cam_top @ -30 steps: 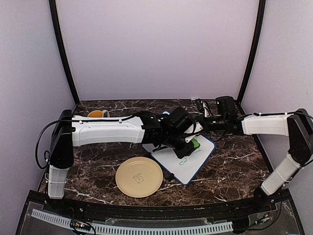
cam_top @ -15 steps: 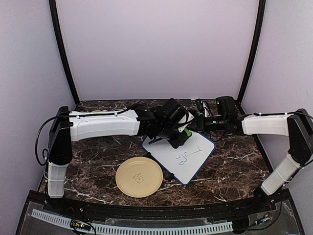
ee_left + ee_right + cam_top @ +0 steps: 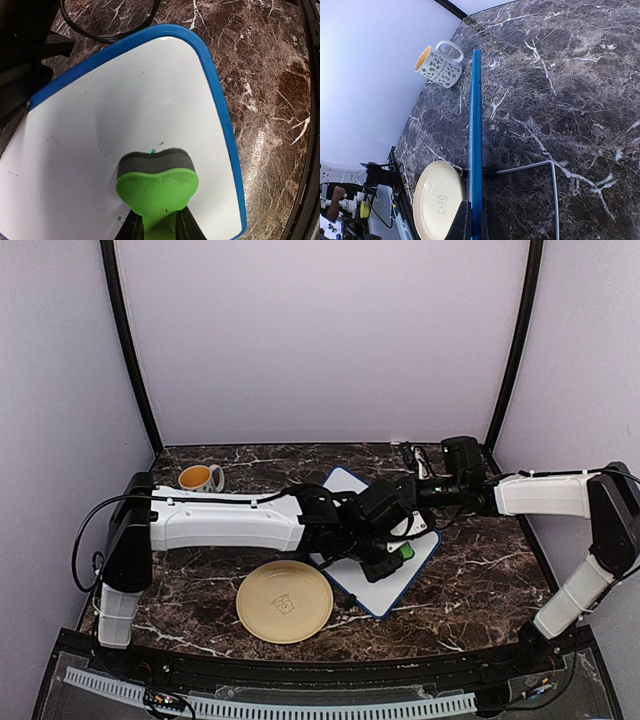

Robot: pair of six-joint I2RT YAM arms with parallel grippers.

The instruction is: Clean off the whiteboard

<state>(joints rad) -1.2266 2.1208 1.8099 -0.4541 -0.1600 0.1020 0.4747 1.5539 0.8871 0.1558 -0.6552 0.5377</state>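
The whiteboard (image 3: 344, 484) is on the dark marble surface (image 3: 480, 570), a bit to the right of the middle. The left fingers (image 3: 157, 230) are clamped on the stem of a green eraser (image 3: 156, 187). Its dark pad presses on the white face of the board. The board looks almost clean, with only tiny green specks by the pad. The right fingers (image 3: 474, 224) pinch the board's blue edge at about 1 o'clock. A yellow plate (image 3: 285, 602) sits just beside the board at its 7 o'clock. A mug (image 3: 200, 477) stands at 10 o'clock, well apart.
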